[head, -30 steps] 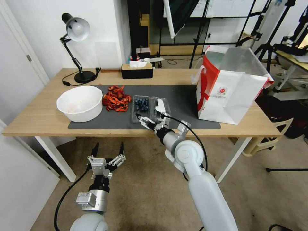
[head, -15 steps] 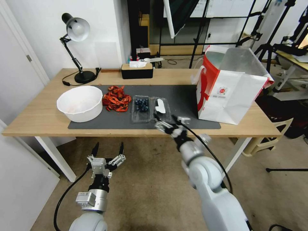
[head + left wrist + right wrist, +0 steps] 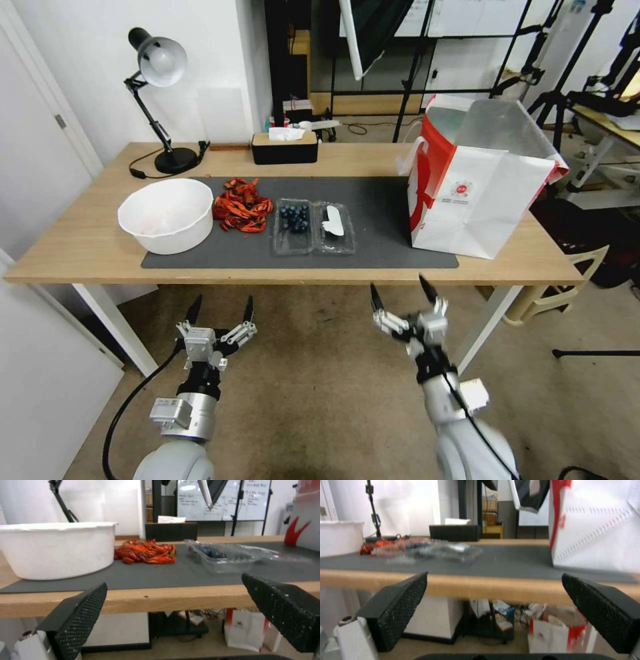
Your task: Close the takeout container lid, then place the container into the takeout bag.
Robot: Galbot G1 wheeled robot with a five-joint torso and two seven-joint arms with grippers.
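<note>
The takeout container point(image 3: 293, 227) lies open on the dark mat, blueberries in its left half. Its lid point(image 3: 333, 228), with a white label, lies flat beside it to the right. The container point(image 3: 220, 556) also appears in the left wrist view and, blurred, the container point(image 3: 430, 550) in the right wrist view. The takeout bag point(image 3: 477, 183) stands open at the mat's right end; the bag point(image 3: 596, 527) looms near the right wrist camera. My left gripper point(image 3: 221, 311) and right gripper point(image 3: 401, 297) both are held open in front of the table's front edge, apart from everything.
A white bowl point(image 3: 168, 213) sits at the mat's left, with red crayfish point(image 3: 242, 204) between it and the container. A black tissue box point(image 3: 285, 147) and a desk lamp point(image 3: 160, 100) stand at the back. The table's front edge point(image 3: 267, 277) is just beyond both grippers.
My right arm has pulled back from the container's front edge, off the table and in front of its front edge. The left arm stayed nearly still. The container is unchanged.
</note>
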